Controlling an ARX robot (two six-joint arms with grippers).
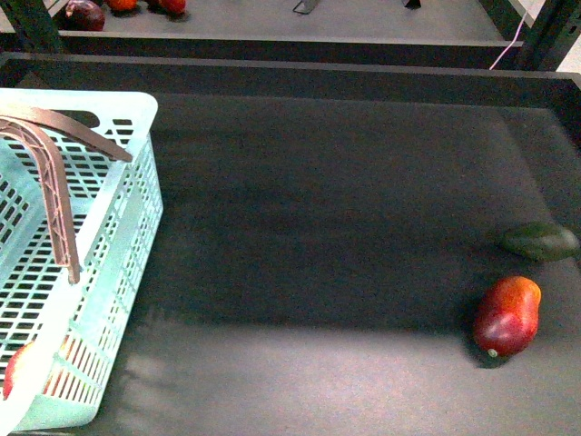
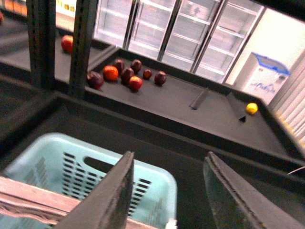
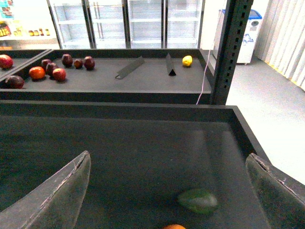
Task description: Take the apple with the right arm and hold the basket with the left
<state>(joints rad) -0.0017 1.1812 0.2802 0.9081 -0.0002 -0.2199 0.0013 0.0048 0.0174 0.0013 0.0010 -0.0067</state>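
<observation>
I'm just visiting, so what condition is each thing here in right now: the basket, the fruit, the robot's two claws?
Basket: upright on the dark table, handle raised.
Apple: lying inside the basket, at its near corner.
Mango: loose on the table.
Green fruit: loose on the table, behind the mango.
Left gripper: open, empty, above the basket.
Right gripper: open, empty, nearer the robot than the green fruit.

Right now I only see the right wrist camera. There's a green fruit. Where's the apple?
Observer: The apple is in the basket, in its near corner, at the table's left side.
Operator: What's the orange bit at my picture's edge?
Observer: That's the mango. It lies just nearer the robot than the green fruit, not touching it.
Operator: Is the left gripper holding the basket?
Observer: No. The left gripper is open above the basket, gripping nothing.
</observation>
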